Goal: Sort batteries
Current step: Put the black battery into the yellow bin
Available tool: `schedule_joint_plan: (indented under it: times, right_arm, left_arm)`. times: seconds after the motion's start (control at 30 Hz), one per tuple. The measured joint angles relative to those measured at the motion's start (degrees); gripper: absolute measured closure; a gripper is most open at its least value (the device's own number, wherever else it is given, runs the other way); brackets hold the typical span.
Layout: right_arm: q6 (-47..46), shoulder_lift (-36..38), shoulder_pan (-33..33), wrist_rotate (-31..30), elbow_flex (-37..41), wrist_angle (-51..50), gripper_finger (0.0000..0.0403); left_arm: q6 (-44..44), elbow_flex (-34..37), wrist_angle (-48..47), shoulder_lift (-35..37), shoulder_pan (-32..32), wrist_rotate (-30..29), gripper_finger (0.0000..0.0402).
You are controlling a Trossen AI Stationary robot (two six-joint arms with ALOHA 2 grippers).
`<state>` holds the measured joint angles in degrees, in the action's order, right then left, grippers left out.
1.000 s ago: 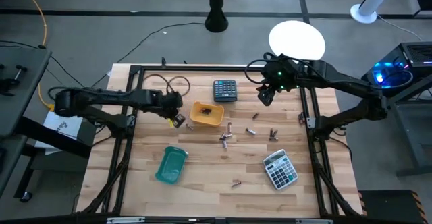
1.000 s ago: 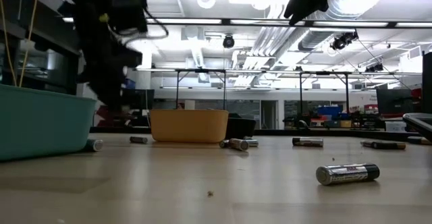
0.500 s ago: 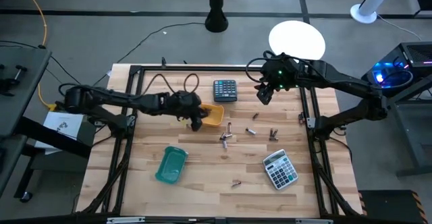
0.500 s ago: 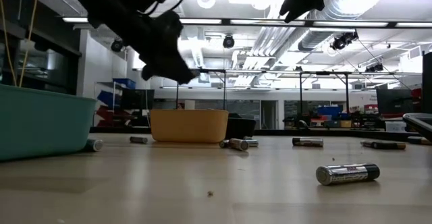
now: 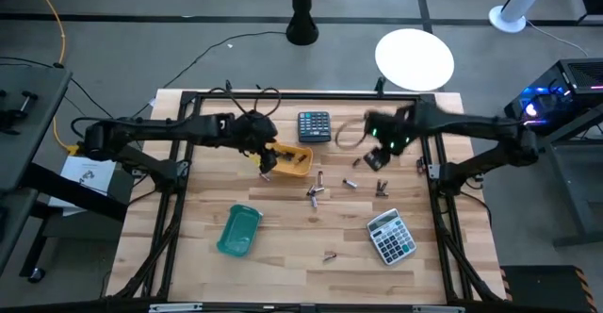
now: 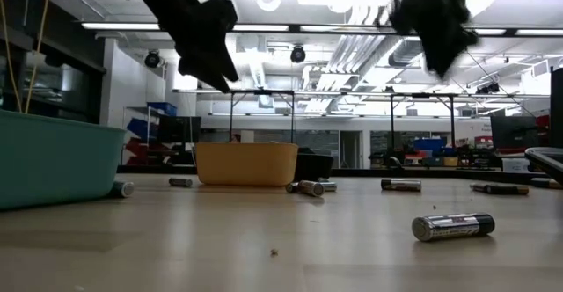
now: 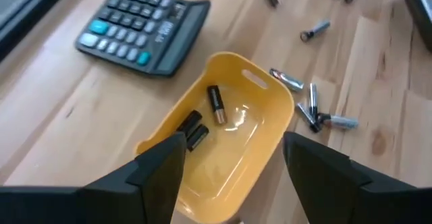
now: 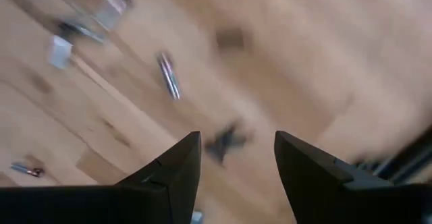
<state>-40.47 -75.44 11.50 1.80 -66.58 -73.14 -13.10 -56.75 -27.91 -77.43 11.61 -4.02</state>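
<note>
Several small batteries lie loose on the wooden table, among them a cluster [image 5: 314, 193], a pair [image 5: 382, 188] and one near the front [image 5: 330, 255]. Three batteries [image 7: 215, 104] lie inside the yellow bin [image 5: 292, 160]. My left gripper [image 5: 267, 159] hangs open and empty above the bin's left end; it also shows in the left wrist view [image 7: 233, 183]. My right gripper [image 5: 377, 157] is open and empty above the table right of centre, over loose batteries [image 8: 169, 75]. In the low view the left gripper [image 6: 201, 37] and the right gripper [image 6: 435, 24] hang well above the table.
A teal bin [image 5: 238, 230] stands near the front left. One calculator [image 5: 315, 125] lies at the far middle and another [image 5: 390, 236] at the front right. A black frame [image 5: 429, 162] runs along the table's sides.
My left gripper has gone toward the table's right edge, from beside the yellow bin to above its left end. My right gripper has come toward the near edge and down, from above the far part of the table, right of centre, to above the loose batteries.
</note>
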Motion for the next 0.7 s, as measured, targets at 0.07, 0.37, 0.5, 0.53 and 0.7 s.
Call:
schedule_joint_plan:
  times: [0.07, 0.37, 0.5, 0.53, 0.7]
  right_arm:
    - [-7.7, 0.0, -2.3, 2.6, 6.9, 2.9, 0.022]
    - [-38.5, 0.0, -10.1, -0.9, 24.9, 18.4, 0.022]
    - [-49.1, 0.0, -11.4, -4.2, 29.4, 23.0, 0.022]
    - [-51.4, 0.0, -11.5, -5.3, 30.2, 23.5, 0.022]
    - [-58.6, 0.1, -11.5, -8.1, 34.0, 25.5, 0.0223]
  left_arm:
    - [-1.0, 0.0, -0.5, 1.2, 0.3, -0.3, 0.0161]
    - [-2.8, 0.0, -0.5, 3.4, 0.4, -2.6, 0.0161]
    - [-2.8, 0.0, -0.5, 3.4, 0.4, -2.6, 0.0161]
    - [-2.8, 0.0, -0.5, 3.4, 0.4, -2.6, 0.0161]
    - [-2.4, 0.0, -0.6, 3.4, 0.4, -2.6, 0.0161]
